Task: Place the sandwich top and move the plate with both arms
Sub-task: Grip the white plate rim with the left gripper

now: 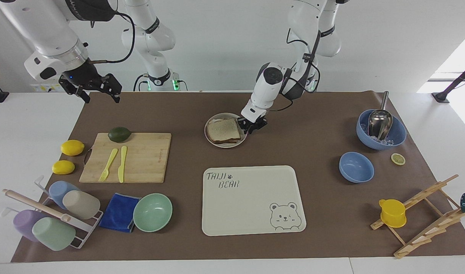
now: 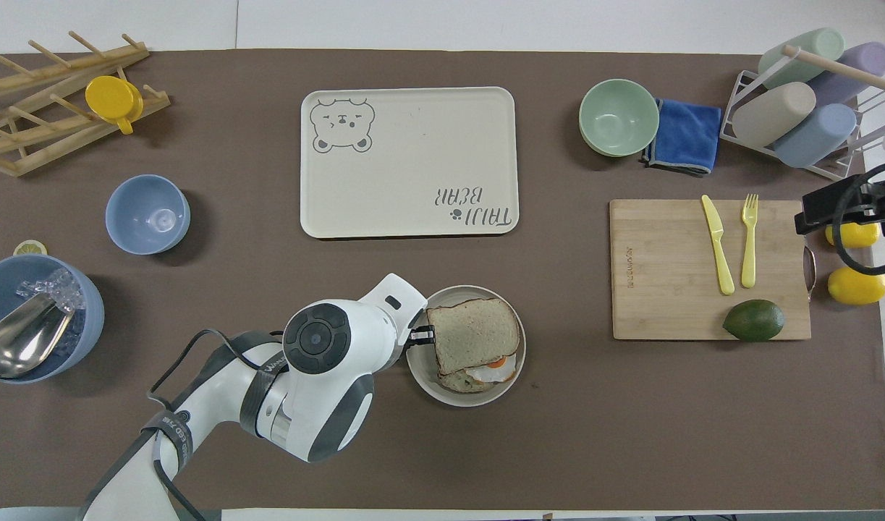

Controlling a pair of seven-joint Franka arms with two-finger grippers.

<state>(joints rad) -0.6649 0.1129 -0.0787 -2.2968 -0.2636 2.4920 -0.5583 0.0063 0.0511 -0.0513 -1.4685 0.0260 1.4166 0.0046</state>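
The sandwich top (image 1: 224, 129) (image 2: 473, 333) lies flat on the egg-bearing slice on the round beige plate (image 1: 227, 145) (image 2: 462, 398), slightly askew, so the egg shows at the edge nearer the robots. My left gripper (image 1: 252, 126) is down at the plate's rim on the left arm's side. Its fingers are drawn together on that rim; from overhead only a black tip (image 2: 422, 334) shows past the wrist. My right gripper (image 1: 99, 96) (image 2: 851, 210) hangs open in the air over the lemons, at the right arm's end of the table, holding nothing.
A cream bear-print tray (image 1: 251, 198) lies farther from the robots than the plate. Toward the right arm's end lie a cutting board (image 1: 141, 160) with avocado, knife and fork, two lemons (image 1: 72, 147), a green bowl (image 1: 153, 212) and a cup rack. Toward the left arm's end stand blue bowls (image 1: 356, 166) and a wooden rack.
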